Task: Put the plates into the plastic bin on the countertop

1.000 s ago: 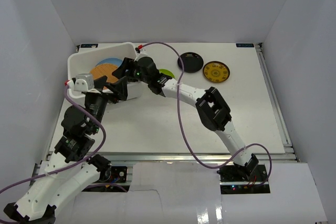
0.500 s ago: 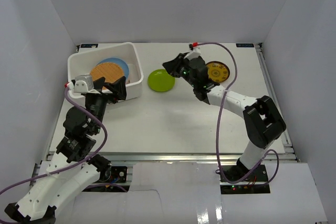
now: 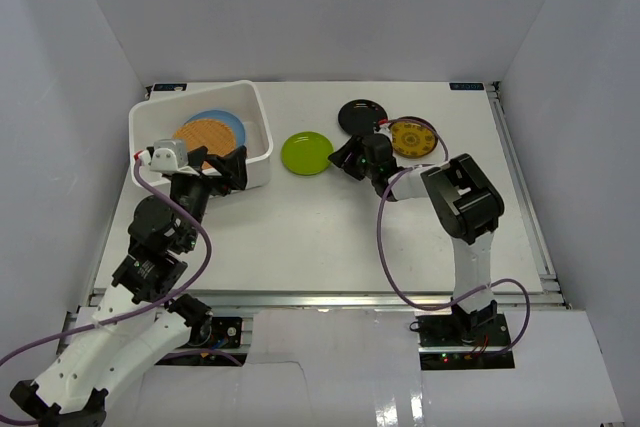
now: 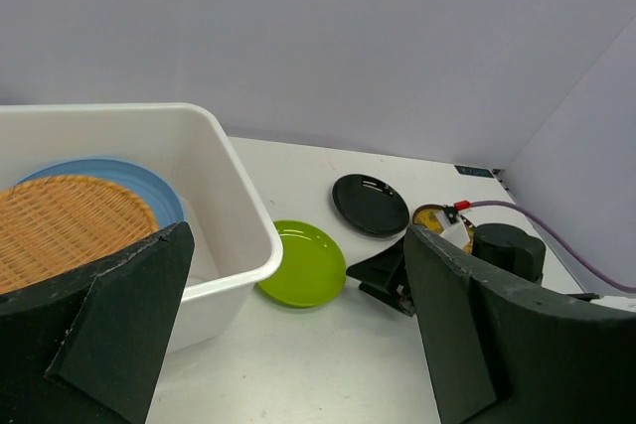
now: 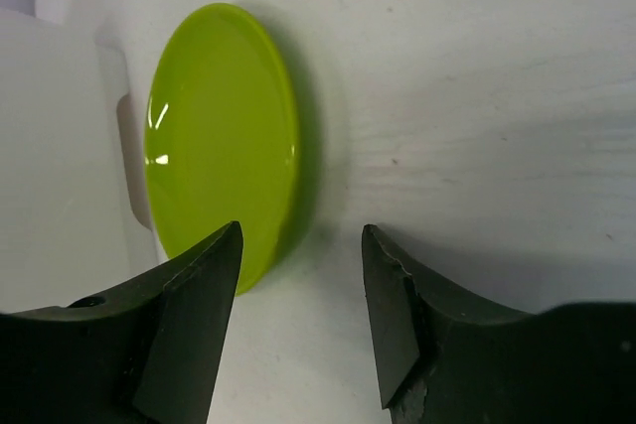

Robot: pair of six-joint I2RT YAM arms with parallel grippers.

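We see the countertop (image 3: 300,237) carrying the plastic bin (image 3: 252,107), with the tan plate (image 3: 205,135) on the light blue plate (image 3: 228,119) inside. The lime green plate (image 3: 306,153) lies just beside the bin. The left gripper (image 3: 228,167) hovers near it, fingers released; the right gripper (image 5: 300,245) faces the lime plate, fingers spread, empty.

the small labels (image 3: 466,86) on the countertop (image 3: 300,237) seem unreadable.

- There's the lime green plate (image 5: 221,141), flat on the white countertop (image 5: 477,96), just beside the plastic bin (image 5: 60,146).
- The right gripper (image 5: 300,245) has its jaws parted, nothing between them, one tip at the plate's near rim.
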